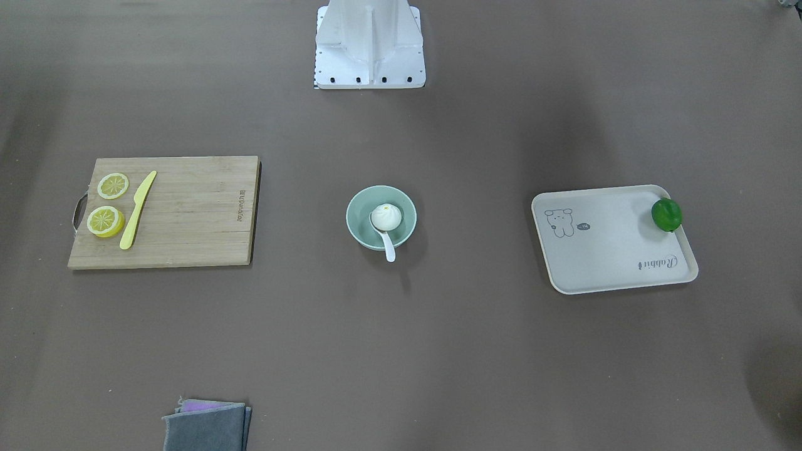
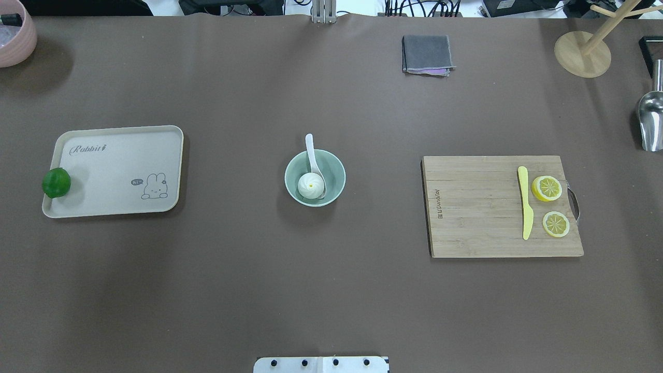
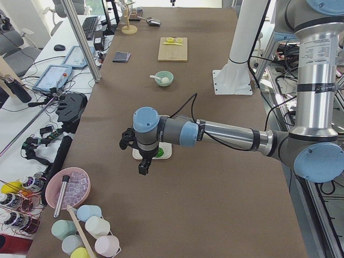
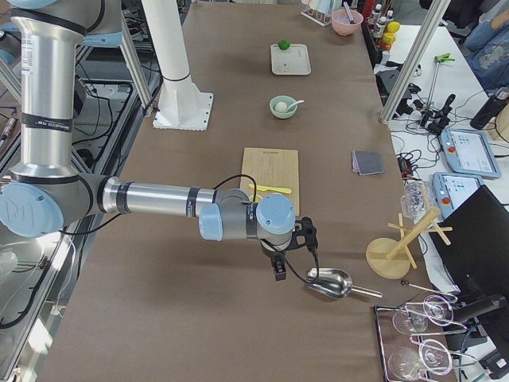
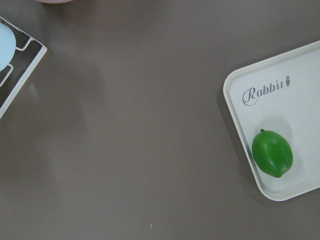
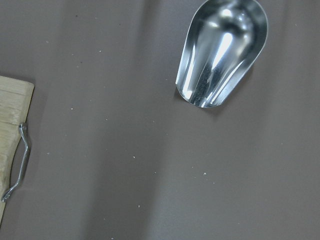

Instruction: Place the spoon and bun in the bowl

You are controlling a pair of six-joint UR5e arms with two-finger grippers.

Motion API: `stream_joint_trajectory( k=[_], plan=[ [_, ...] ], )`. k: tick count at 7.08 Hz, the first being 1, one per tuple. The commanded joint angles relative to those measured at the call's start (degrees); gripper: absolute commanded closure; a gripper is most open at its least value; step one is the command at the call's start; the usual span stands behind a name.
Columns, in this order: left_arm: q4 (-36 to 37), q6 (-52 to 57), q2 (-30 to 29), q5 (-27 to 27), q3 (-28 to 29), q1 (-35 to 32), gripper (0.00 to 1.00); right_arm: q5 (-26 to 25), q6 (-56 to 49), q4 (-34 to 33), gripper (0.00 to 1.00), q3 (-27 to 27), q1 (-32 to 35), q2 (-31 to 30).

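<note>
The pale mint-green bowl (image 1: 358,208) stands at the table's middle, also in the overhead view (image 2: 290,171). The white pleated bun (image 1: 386,217) lies inside it (image 2: 311,186). The white spoon (image 1: 388,246) rests in the bowl with its scoop under the bun and its handle (image 2: 310,147) over the rim. My left gripper (image 3: 143,165) hangs above the tray end of the table, far from the bowl. My right gripper (image 4: 279,268) hangs above the table near the metal scoop. I cannot tell whether either is open or shut.
A beige tray (image 2: 119,155) holds a green lime (image 2: 56,182). A wooden cutting board (image 2: 476,207) carries two lemon slices (image 2: 547,188) and a yellow-green knife (image 2: 525,210). A folded grey cloth (image 2: 426,54), a metal scoop (image 2: 650,122), a wooden stand (image 2: 581,54) and a pink bowl (image 2: 15,41) sit at the edges.
</note>
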Motion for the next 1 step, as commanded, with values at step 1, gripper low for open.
stream_joint_trajectory(
  k=[1],
  plan=[
    [0.1, 0.0, 0.0, 0.2, -0.7, -0.2, 0.02, -0.5, -0.1, 0.0, 0.00, 0.1, 0.5, 0.0]
  ],
)
